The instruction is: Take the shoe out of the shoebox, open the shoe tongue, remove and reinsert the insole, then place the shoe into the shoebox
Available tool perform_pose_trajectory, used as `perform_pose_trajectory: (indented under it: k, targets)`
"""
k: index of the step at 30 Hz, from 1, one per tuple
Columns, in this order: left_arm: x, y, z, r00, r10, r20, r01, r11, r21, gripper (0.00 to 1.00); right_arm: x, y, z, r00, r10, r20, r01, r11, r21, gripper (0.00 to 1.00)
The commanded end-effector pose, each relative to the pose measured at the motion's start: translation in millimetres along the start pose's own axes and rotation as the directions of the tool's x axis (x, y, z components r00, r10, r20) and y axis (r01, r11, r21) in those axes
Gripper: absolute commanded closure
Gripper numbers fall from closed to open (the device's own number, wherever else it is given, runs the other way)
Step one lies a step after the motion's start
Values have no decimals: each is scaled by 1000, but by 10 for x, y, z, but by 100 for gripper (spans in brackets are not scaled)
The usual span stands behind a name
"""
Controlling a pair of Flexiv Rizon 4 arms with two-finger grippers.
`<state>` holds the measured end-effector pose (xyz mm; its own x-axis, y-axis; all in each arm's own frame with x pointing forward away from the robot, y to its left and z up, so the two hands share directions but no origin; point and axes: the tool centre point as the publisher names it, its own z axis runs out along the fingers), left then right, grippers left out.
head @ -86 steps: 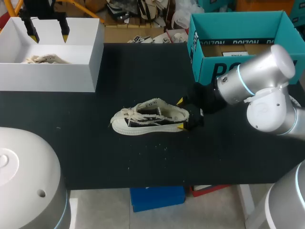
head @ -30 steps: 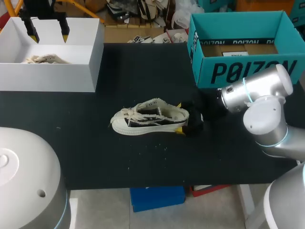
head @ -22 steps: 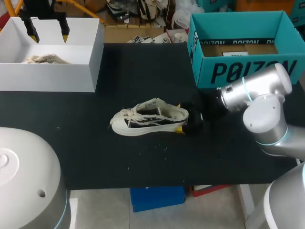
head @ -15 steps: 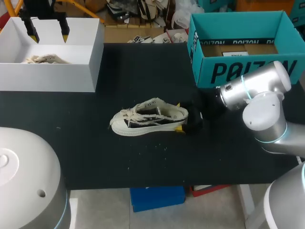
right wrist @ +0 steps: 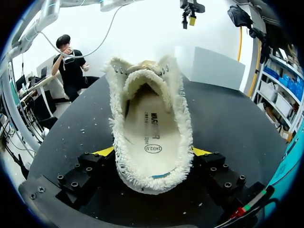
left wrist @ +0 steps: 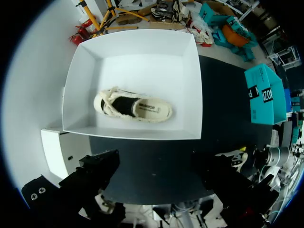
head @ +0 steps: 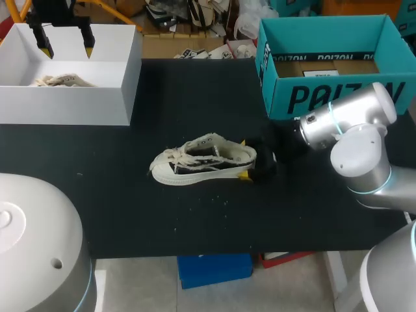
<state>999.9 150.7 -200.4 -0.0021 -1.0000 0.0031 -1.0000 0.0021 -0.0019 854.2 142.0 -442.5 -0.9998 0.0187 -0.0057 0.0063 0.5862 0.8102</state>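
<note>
Shoe (head: 201, 162) lies on its sole near the middle of the black table (head: 195, 91), heel toward the right arm, toe and loose laces (head: 170, 155) pointing toward the left side. Right gripper (head: 244, 158) sits low at the heel with its two yellow tips set against opposite sides of it, so the heel is clamped between the fingers. The right wrist view confirms this: the gripper (right wrist: 153, 152) has a yellow tip showing just under the frayed collar on each side of the shoe (right wrist: 176, 118). The shoe's mouth is open to that camera and the cream insole (right wrist: 149, 133) lies flat inside. Small pale specks (head: 214, 198) are scattered on the table just in front of the shoe. A teal box (head: 325, 97) stands open at the far right of the table, behind the right arm's wrist and apart from the shoe. Left gripper (head: 65, 47) hangs above the white box (head: 65, 107) at the far left corner, fingers spread wide with nothing between them. From its wrist view the white box (left wrist: 128, 130) holds a second shoe (left wrist: 133, 107) lying on the box floor, well below the gripper.
</note>
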Motion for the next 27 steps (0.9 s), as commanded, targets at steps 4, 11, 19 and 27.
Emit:
perform_pose_trajectory:
  k: [4, 11, 19, 27]
  targets:
    - [3, 1, -5, 1000, -1, 1, 1, 1000, -1, 0, -8, 8, 14, 1000, 2, 1, -2, 1000, 1, 100]
    - [3, 1, -5, 1000, -1, 1, 1, 1000, -1, 0, -8, 8, 14, 1000, 2, 1, -2, 1000, 1, 100]
    - [139, 48, -25, 999, -19, 42, 20, 1000, -17, 0, -8, 8, 14, 1000, 2, 1, -2, 1000, 1, 100]
    - [603, 171, -5, 999, -39, 35, 40, 999, -27, 0, -8, 8, 14, 1000, 2, 1, -2, 1000, 1, 100]
